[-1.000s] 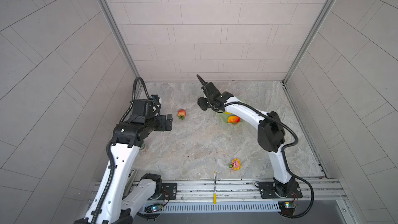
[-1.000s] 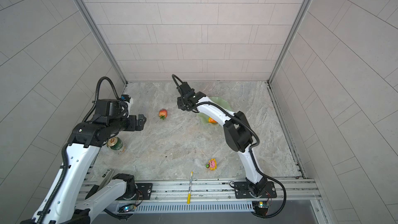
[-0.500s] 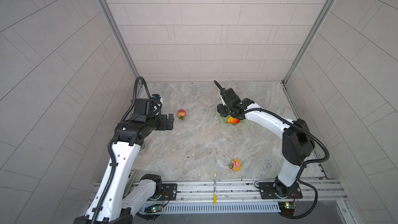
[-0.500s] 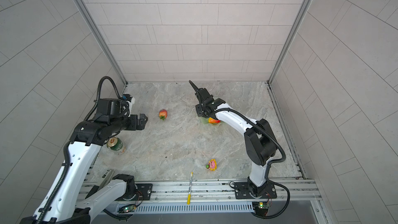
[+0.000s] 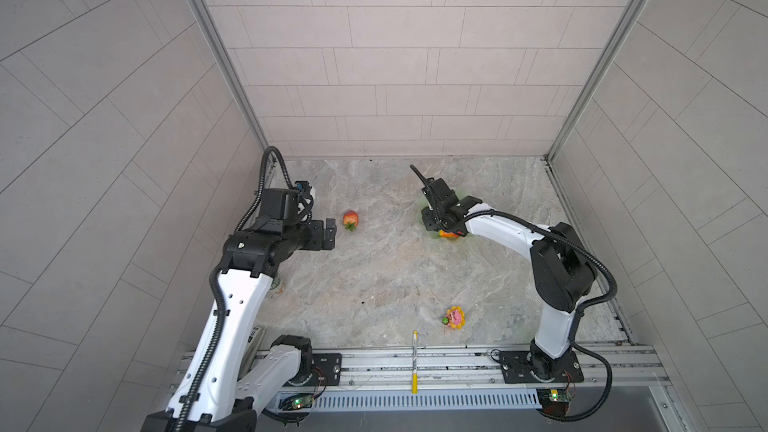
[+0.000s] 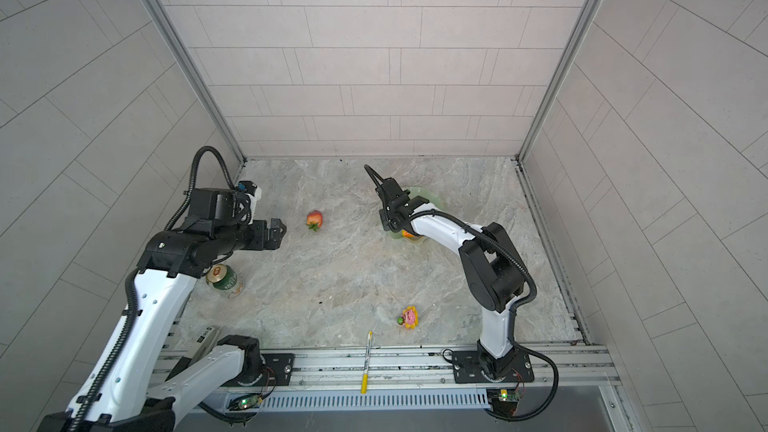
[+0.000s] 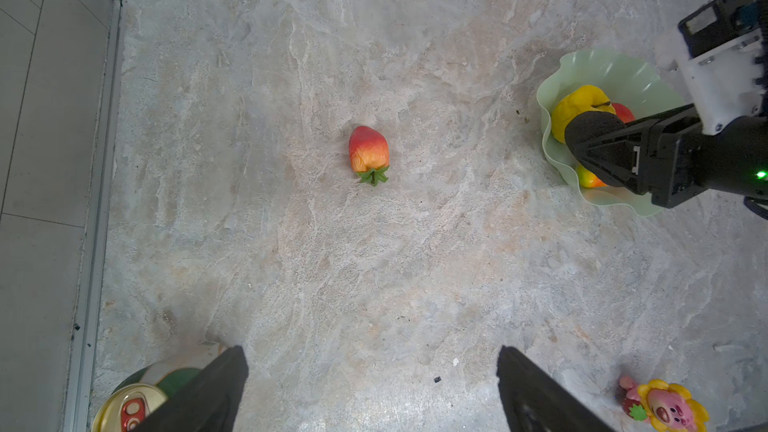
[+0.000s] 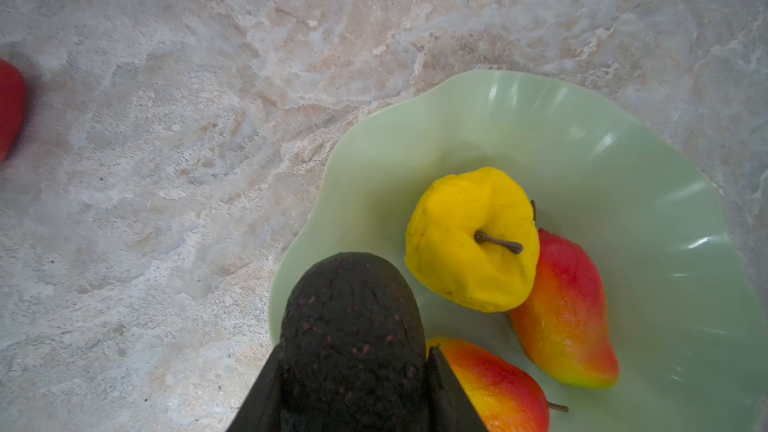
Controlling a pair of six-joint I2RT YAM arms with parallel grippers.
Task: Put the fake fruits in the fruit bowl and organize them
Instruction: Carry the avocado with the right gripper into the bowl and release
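Blackish oval fruit (image 8: 353, 317) brought over the rim of the fruit bowl (image 8: 623, 151), pinched in the right gripper (image 8: 353, 353).
Arrives from beside the bowl within the last second, near the yellow fruit (image 8: 469, 238) and two mangoes (image 8: 565, 317) already inside; leaves release, then the strawberry (image 7: 369, 153), well apart on the marble (image 7: 291, 284) before the spread-fingered left gripper (image 7: 372, 353).

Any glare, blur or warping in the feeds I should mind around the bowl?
Right wrist view: white glare streaks on the bowl wall; dark fruit near the lens sharp, strawberry at the frame edge soft and cut off. Left wrist view: even light, crisp, faint shadows. Both top views: the wide lens splays the walls; right arm hides most of the bowl.
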